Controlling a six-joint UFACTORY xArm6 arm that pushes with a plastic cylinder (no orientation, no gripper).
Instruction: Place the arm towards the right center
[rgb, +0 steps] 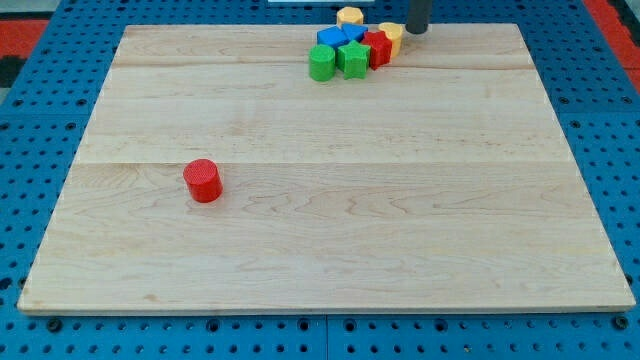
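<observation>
My tip (417, 31) is sitting at the view's top, right of centre, just beside the yellow block (393, 37) at the right edge of a cluster. The rod is carrying no jaws. Crowding that cluster: yellow hexagonal block (350, 16), blue block (337, 37), red block (377, 48), green star-like block (352, 58), green cylinder (321, 63). A red cylinder (203, 181) is standing alone, well apart, left of centre on the wooden worktop (400, 220).

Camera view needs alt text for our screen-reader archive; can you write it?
My tip sits at the view's top, just right of a cluster of blue, green, red and yellow blocks. A lone red cylinder stands left of centre on the wooden board.
</observation>
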